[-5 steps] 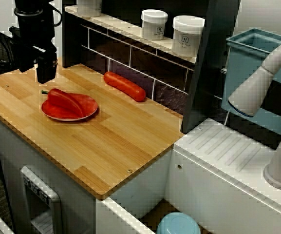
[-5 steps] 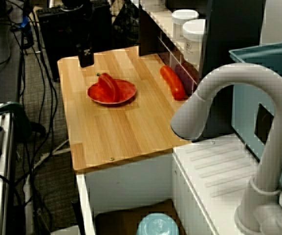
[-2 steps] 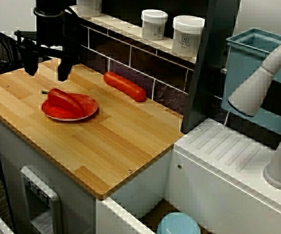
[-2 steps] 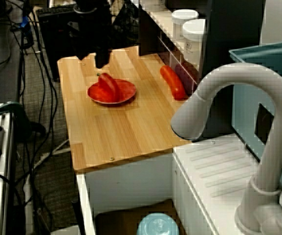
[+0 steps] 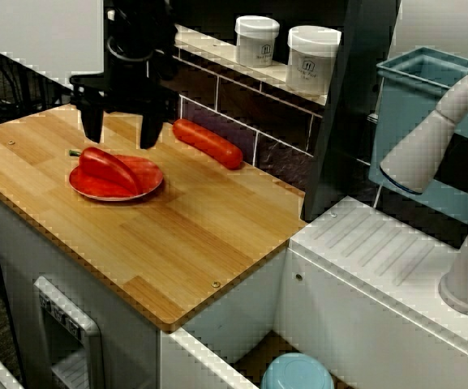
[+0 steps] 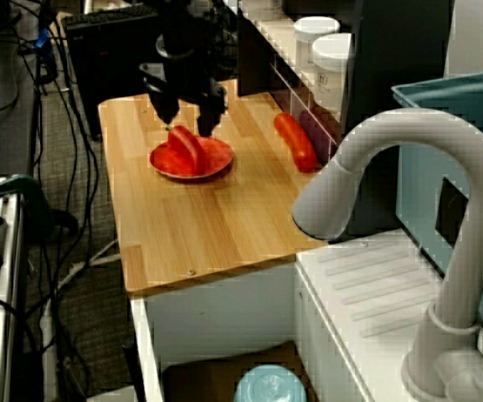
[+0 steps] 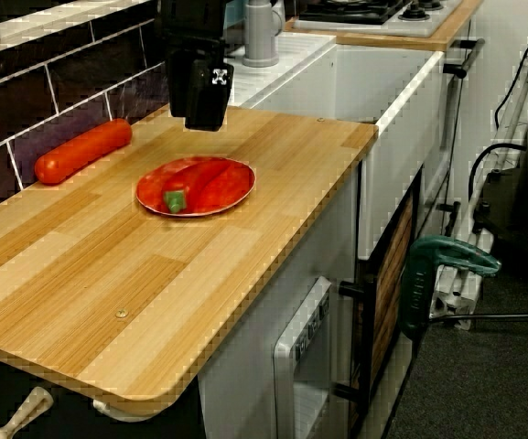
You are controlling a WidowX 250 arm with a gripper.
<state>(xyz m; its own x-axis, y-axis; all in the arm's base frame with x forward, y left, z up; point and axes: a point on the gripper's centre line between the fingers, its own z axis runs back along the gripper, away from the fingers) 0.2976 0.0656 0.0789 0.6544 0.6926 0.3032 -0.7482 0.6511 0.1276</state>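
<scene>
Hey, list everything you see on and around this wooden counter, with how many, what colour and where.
pepper: 1, red with a green stem, lying on the plate
plate: 1, red, on the counter's left part
sausage-shaped item: 1, red, on the counter against the dark tiled wall
counter: 1, light wood, on top of a white cabinet
jars: 3, white, on the shelf above the tiles
faucet: 1, grey, over the white sink unit at right
tub: 1, teal, behind the faucet
bowl: 1, light blue, low down beneath the counter's edge
clamp: 1, green, beside the cabinet
gripper: 1, black, open, just above the pepper, holding nothing
</scene>
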